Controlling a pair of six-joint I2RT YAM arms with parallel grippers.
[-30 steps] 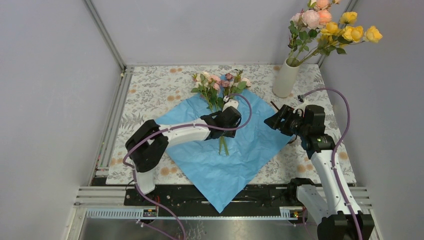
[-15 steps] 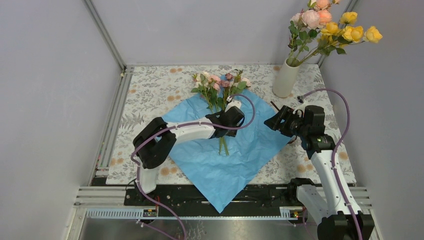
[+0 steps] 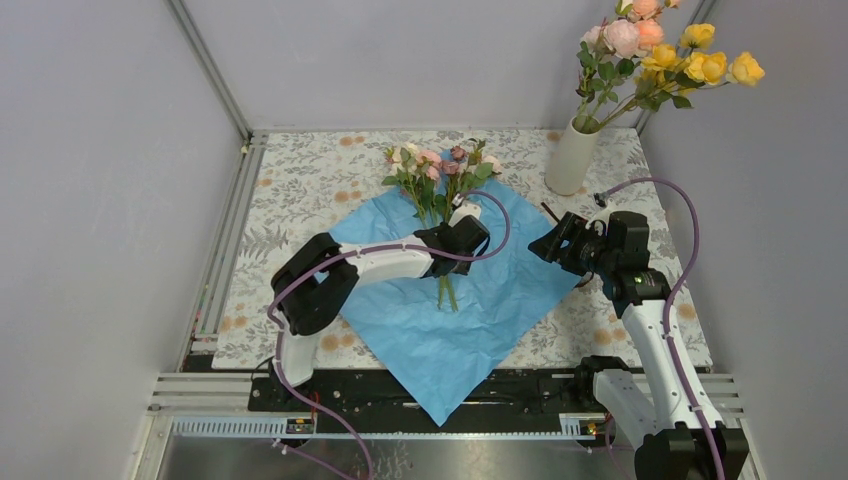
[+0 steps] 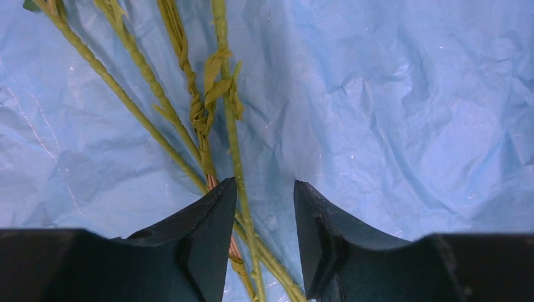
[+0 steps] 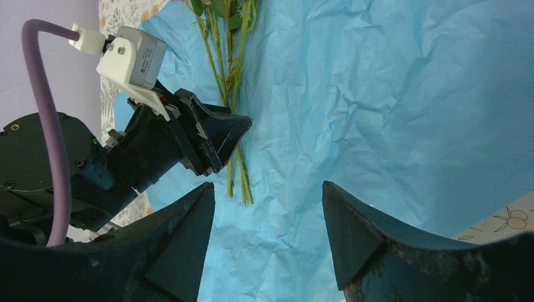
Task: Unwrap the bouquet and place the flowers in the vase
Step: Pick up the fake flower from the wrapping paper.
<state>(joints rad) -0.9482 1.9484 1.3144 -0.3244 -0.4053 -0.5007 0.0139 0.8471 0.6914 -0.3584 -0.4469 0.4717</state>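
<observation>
Top external view has the blue paper opened out flat on the floral tablecloth, one corner hanging over the near table edge. A small bunch of flowers lies on the far part of the paper, blooms pointing to the back wall and stems running toward the arms. The vase stands upright in the far right corner, off the paper, well apart from that bunch. It's already got yellow and pink roses sticking out of it.

Left wrist view is the useful one. The left gripper is low over the paper with its jaws roughly half open, straddling the stems. One stem runs right beside the left finger, but there's clear blue paper showing between the jaws, so nothing is pinched.

Right gripper hangs above the right side of the paper, near the left one but not touching it. Its jaws are spread wide with nothing between them, just crinkled paper below. From its camera you can see the left gripper's fingers pointing at the stems.
</observation>
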